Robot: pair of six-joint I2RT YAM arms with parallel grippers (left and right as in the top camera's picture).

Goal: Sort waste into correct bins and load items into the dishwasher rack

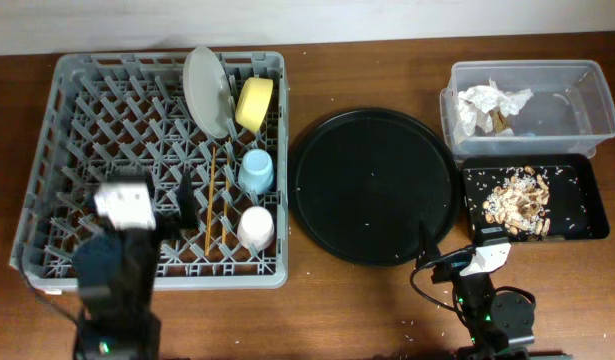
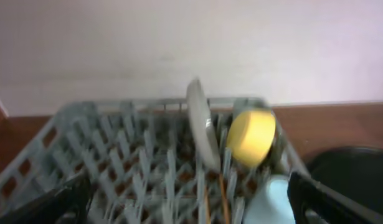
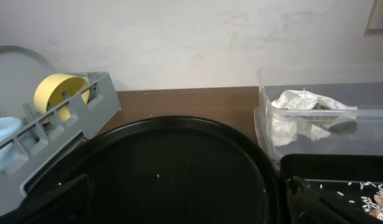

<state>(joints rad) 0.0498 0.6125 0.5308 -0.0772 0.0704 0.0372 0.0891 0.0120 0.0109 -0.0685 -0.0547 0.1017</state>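
Observation:
The grey dishwasher rack [image 1: 87, 110] holds the white plate [image 1: 205, 90] on edge, the yellow bowl [image 1: 254, 103], the light-blue cup [image 1: 256, 170], the pink-white cup [image 1: 255, 228] and the chopsticks [image 1: 211, 200]. My left gripper [image 1: 152, 200] is open and empty above the rack's front half. In the left wrist view [image 2: 191, 208] the plate [image 2: 200, 124] and bowl [image 2: 250, 137] lie ahead. My right gripper [image 1: 457, 250] is open and empty at the table's front, between the round tray and the shallow black tray [image 1: 587, 190]. That tray holds food scraps [image 1: 517, 200]. The clear tub [image 1: 587, 75] holds napkins [image 1: 492, 105].
The large round black tray [image 1: 375, 185] lies between the rack and the bins and fills the right wrist view [image 3: 179, 168], with small crumbs on it. Crumbs also dot the wooden table [image 1: 327, 310] at the front.

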